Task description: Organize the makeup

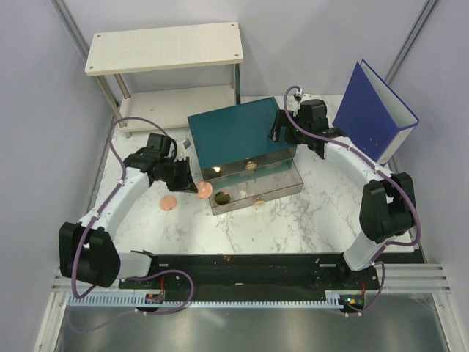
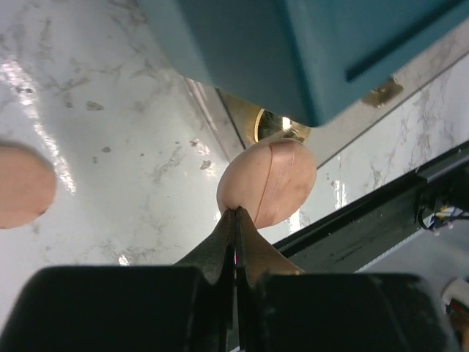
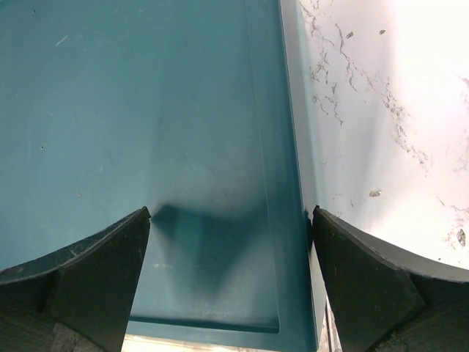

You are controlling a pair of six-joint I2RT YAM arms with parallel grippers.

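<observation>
So the left gripper [image 2: 236, 213] is pinching a peach disc [image 2: 267, 183] at the drawer box's [image 1: 234, 136] 8 o'clock, beside the open drawer [image 1: 256, 194] holding a gold-rimmed pot [image 1: 220, 196]. The second disc [image 1: 169, 202] is on the surface [image 1: 293, 227] nearby, and the right gripper [image 3: 231, 213] is spread over the box.

- The teal drawer box [image 1: 242, 139] fills the middle of the marble table [image 1: 293, 227], and its lower drawer [image 1: 260, 194] stands pulled out toward the arms.
- Between that drawer and the black rail [image 1: 242, 262], the table top lies open.
- On the left, a loose peach disc [image 1: 169, 203] lies on the table. The left gripper [image 2: 236, 213], pinched tight on a second disc [image 2: 267, 183], crowds the drawer's corner.
- On the right, the right arm [image 1: 344, 158] takes up the gap between the box and the blue binder [image 1: 377, 110]. The right gripper [image 3: 231, 220] hangs with jaws spread wide over the box's right edge.
- The white shelf [image 1: 165, 48] closes off the back left.
</observation>
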